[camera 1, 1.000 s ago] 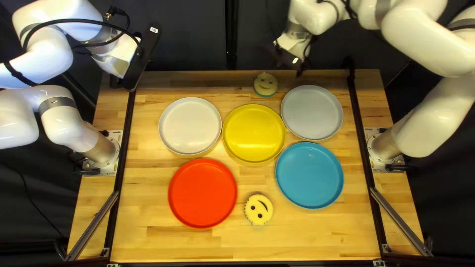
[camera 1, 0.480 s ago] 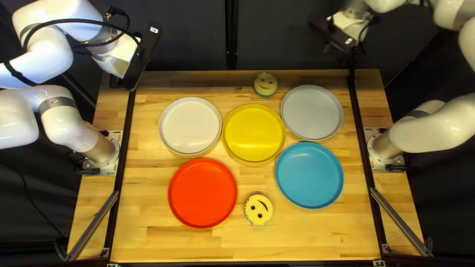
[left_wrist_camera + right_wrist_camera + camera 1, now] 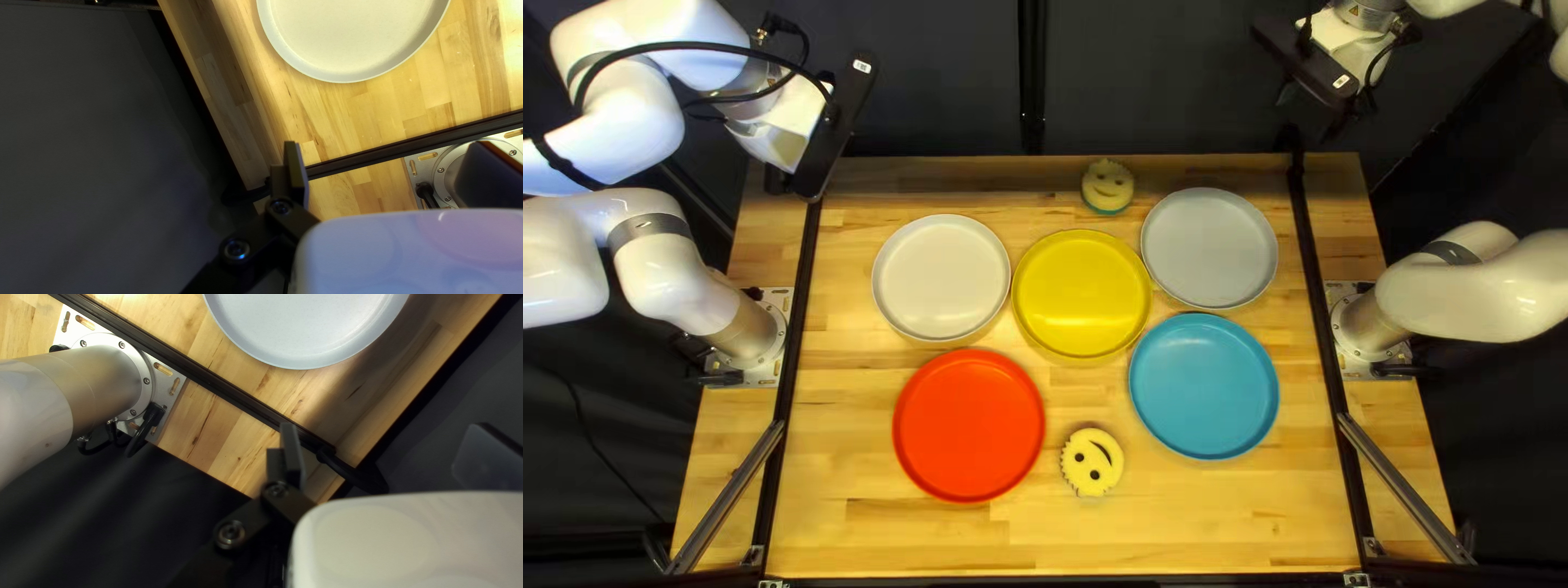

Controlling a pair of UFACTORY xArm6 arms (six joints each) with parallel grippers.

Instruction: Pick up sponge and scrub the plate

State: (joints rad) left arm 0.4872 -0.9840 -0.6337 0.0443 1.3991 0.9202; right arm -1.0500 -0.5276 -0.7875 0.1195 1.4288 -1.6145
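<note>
— Between the fingers of the right claw (image 3: pixel 385 436), what's held?
— Nothing; they stand wide apart. The left claw (image 3: pixel 388 149) is spread and empty too.
— And outward from the right one?
— First the grey plate (image 3: pixel 1210 248), then a sponge (image 3: pixel 1108 186) beyond it, by the far edge of the table (image 3: pixel 904 541). A second sponge (image 3: pixel 1091 462) lies farther off, between the red plate (image 3: pixel 969 426) and the blue plate (image 3: pixel 1204 387).
— Which step, then?
— Pick-up, I'd guess, unless scrubbing is done. If not, move over a sponge, descend, grip.
— Wrist views help?
— With finger spread, yes; only the top left view shows sponges.
</note>
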